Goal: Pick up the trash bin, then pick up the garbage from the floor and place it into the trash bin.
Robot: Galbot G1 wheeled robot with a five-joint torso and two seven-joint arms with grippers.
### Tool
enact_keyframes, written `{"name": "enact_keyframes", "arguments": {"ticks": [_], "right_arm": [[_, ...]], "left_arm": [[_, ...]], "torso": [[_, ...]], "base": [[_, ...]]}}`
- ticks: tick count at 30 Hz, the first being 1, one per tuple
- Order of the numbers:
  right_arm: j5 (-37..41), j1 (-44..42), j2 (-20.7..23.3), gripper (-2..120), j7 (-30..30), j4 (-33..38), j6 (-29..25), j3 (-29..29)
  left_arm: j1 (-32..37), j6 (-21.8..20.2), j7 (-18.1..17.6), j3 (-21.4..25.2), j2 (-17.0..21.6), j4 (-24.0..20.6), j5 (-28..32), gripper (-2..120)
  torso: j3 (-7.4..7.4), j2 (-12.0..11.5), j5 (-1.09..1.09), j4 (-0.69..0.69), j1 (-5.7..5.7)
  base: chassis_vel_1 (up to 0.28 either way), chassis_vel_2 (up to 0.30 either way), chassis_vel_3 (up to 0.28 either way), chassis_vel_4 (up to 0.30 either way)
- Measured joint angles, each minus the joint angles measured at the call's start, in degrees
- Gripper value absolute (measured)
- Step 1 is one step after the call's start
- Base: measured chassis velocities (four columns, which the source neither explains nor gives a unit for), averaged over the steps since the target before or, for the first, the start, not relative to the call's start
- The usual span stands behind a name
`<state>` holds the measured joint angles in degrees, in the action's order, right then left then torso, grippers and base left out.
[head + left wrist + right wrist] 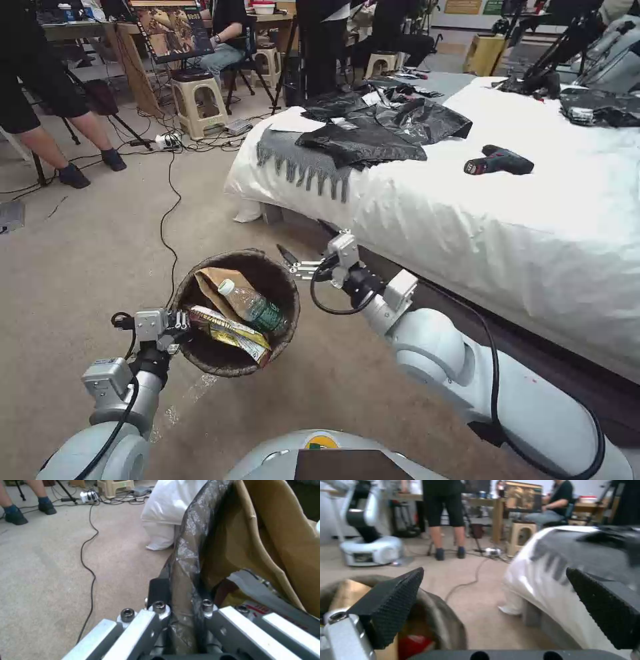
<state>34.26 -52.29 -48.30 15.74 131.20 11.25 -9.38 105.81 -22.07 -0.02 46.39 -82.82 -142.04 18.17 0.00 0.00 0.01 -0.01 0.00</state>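
My left gripper (181,327) is shut on the near-left rim of the trash bin (283,283), a round bin with a crinkled dark bag folded over its edge. In the left wrist view the left gripper (181,605) pinches the bag-covered rim (188,555). Garbage lies inside: a tan paper bag (215,283), a plastic bottle (253,308) and a yellow snack wrapper (230,331). My right gripper (293,263) stands open just beside the bin's far-right rim, holding nothing. Its black pads (393,605) frame the bin's edge (445,616) and the bed.
A bed with a white sheet (467,227) fills the right side, close to my right arm. On it lie a grey scarf (300,163), black plastic bags and a drill (499,161). A black cable (167,220) runs over the carpet. Stools, tripods and people stand behind.
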Motion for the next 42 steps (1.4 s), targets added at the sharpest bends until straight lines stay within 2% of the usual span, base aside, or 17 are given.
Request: {"name": "enact_keyframes", "arguments": {"ticks": [1, 5, 7, 10, 15, 19, 23, 27, 32, 42], "right_arm": [[0.0, 0.0, 0.0, 100, 0.0, 0.0, 0.0, 0.0], [-4.9, -8.0, -1.5, 100, -0.8, 0.1, -1.8, 6.7], [-5.6, -9.3, -1.8, 100, -0.8, 0.1, -2.1, 7.7], [-10.0, -17.1, -4.3, 100, -2.5, 0.1, -3.6, 14.1], [-13.3, -25.1, -7.3, 100, -3.7, 0.4, -5.3, 19.6], [-16.9, -32.9, -10.7, 100, -5.3, 0.9, -8.9, 25.3], [-18.4, -36.0, -12.7, 100, -6.7, 0.9, -10.7, 28.6], [-21.3, -40.9, -16.7, 100, -7.4, 0.7, -13.2, 33.8], [-23.8, -43.6, -19.7, 100, -7.5, 0.3, -14.7, 36.8], [-25.8, -46.0, -22.8, 100, -7.2, -0.7, -16.2, 39.9]], "left_arm": [[0.0, 0.0, 0.0, 0.0, 0.0, 0.0, 0.0, 0], [0.1, 0.0, 0.0, 0.1, 0.0, -0.2, 0.0, 0], [0.1, 0.0, 0.0, 0.1, 0.0, -0.2, 0.0, 0], [0.3, 0.0, 0.0, 0.1, -0.1, -0.4, 0.0, 0], [0.3, 0.0, 0.1, 0.2, -0.2, -0.4, 0.0, 0], [0.2, 0.0, 0.1, 0.2, -0.3, -0.4, 0.1, 0], [0.2, 0.0, 0.2, 0.1, -0.4, -0.4, 0.1, 0], [0.3, 0.1, 0.5, 0.1, -0.4, -0.4, -0.1, 0], [0.3, 0.1, 0.6, 0.0, -0.4, -0.5, -0.2, 0], [0.3, 1.0, 1.0, 0.0, -0.5, -0.5, -0.2, 0]], "torso": [[0.00, 0.0, 0.00, 0.00, 0.00], [0.00, 0.0, 0.00, 0.00, 0.00], [0.00, 0.0, 0.00, 0.01, 0.00], [0.00, 0.0, 0.00, 0.01, 0.00], [0.00, 0.0, 0.00, -0.02, 0.00], [0.00, 0.0, -0.01, 0.00, 0.00], [0.00, 0.0, -0.01, 0.00, 0.00], [0.00, 0.0, -0.01, 0.01, 0.00], [0.00, 0.0, -0.01, 0.00, 0.00], [0.00, 0.0, -0.01, 0.01, 0.00]], "base": [[0.000, 0.000, 0.000, 0.000], [0.000, 0.000, 0.000, 0.000], [0.000, 0.000, 0.000, 0.000], [0.000, 0.000, 0.000, 0.000], [0.000, 0.000, 0.000, 0.000], [0.000, 0.000, 0.000, 0.000], [0.000, 0.000, 0.000, 0.000], [0.000, 0.000, 0.000, 0.000], [0.000, 0.000, 0.000, 0.000], [0.000, 0.000, 0.000, 0.000]]}}
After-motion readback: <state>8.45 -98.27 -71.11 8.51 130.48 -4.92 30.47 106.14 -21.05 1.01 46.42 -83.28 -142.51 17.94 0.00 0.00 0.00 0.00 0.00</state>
